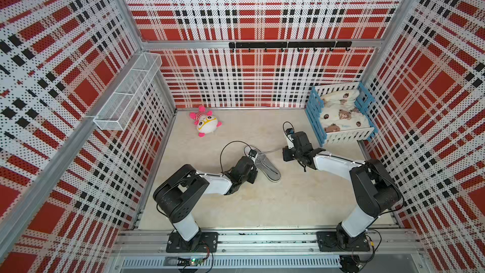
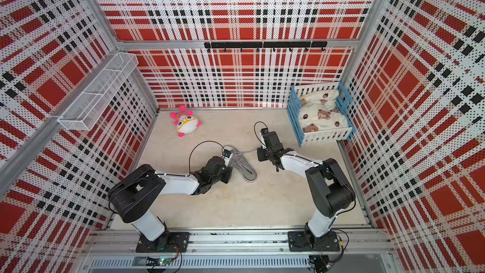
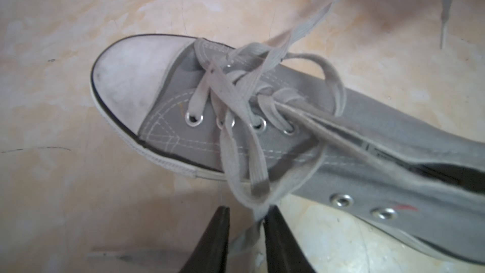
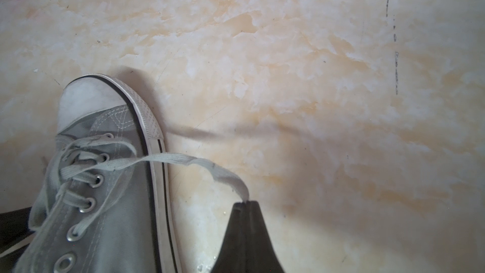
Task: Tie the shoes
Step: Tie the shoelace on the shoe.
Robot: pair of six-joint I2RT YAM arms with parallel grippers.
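The shoe (image 1: 266, 166) (image 2: 242, 166) is a single grey canvas sneaker with a white toe cap, lying mid-floor in both top views. My left gripper (image 3: 245, 212) hovers beside its laced front (image 3: 162, 127). The black fingers (image 3: 217, 232) stand slightly apart, and a hanging lace loop (image 3: 246, 179) drops into the gap, touching one finger. My right gripper (image 4: 245, 203) (image 1: 285, 151) is shut on the end of the other lace (image 4: 178, 158), which stretches off the shoe (image 4: 118, 206) above the floor toward it.
A pink-and-white plush toy (image 1: 206, 123) lies at the back left of the floor. A blue-and-white crib (image 1: 315, 116) with bedding stands at the back right. A wire basket (image 1: 128, 93) hangs on the left wall, a black hook rail (image 1: 288, 45) on the back wall.
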